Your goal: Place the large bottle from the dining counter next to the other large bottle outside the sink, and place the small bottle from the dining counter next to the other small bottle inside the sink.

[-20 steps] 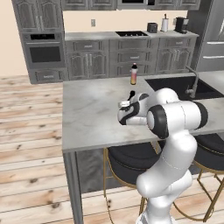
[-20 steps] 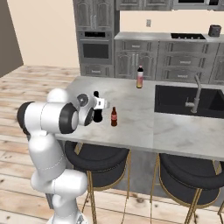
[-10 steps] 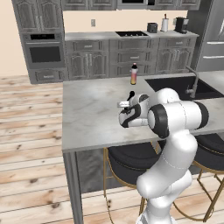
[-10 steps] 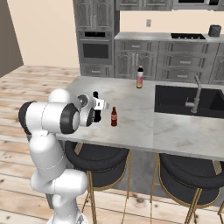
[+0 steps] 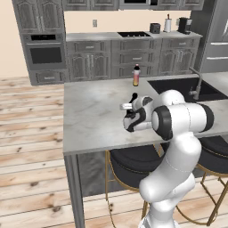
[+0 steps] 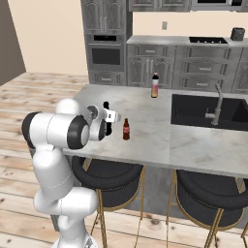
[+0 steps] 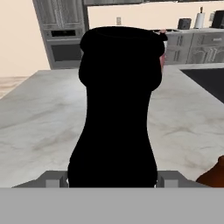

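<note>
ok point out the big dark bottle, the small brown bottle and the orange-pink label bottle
large bottle [image 7: 116, 109], hand view, on its dark body.
small bottle [image 6: 126, 131], right base view, on its red label.
other large bottle [image 6: 155, 87], right base view, on its pale label.

On the dining counter [image 6: 145, 121] the large bottle [image 7: 116, 109] stands between the gripper's [image 7: 113, 178] fingers; the small bottle [image 6: 126, 130] stands just beside it — toward the sink [image 6: 193, 111]; the other large bottle [image 6: 155, 85] stands well behind, near the far edge.
</note>
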Robot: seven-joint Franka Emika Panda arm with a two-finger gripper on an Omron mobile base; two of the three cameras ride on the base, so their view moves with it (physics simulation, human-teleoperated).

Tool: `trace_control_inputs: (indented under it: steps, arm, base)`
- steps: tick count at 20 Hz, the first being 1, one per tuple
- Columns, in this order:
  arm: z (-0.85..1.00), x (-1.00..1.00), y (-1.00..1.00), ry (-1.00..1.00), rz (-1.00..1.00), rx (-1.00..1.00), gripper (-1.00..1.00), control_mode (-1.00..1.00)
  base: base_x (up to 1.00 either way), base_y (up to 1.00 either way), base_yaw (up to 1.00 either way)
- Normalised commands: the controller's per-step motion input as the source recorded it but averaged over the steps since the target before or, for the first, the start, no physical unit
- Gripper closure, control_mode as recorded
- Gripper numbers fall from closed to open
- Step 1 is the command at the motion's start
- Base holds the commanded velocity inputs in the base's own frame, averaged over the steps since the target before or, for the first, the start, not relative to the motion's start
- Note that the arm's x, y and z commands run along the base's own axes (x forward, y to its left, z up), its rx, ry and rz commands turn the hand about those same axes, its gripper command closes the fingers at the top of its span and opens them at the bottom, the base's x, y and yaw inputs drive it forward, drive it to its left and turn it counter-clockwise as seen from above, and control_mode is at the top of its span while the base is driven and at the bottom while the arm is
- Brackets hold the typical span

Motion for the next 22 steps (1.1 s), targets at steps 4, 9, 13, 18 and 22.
trace_control_inputs:
  steps: [4,9,13,18,22]
  arm:
    - [-0.06,-0.03,0.23,0.00,0.03,-0.01,1.00,-1.00]
    - [-0.08,0.00,0.37,0.00,0.06,-0.01,1.00,-1.00]
    - [-0.05,0.00,0.37,0.00,0.05,-0.03,1.00,1.00]
    - [0.00,0.00,0.00,0.00,0.00,0.00,1.00,1.00]
    - [0.00,0.00,0.00,0.00,0.00,0.00,1.00,1.00]
  base:
    - [0.00,0.00,0.00]
    - [0.00,0.00,0.00]
    - [-0.01,0.14,0.02]
    - [-0.01,0.57,0.07]
    - [0.00,0.66,0.05]
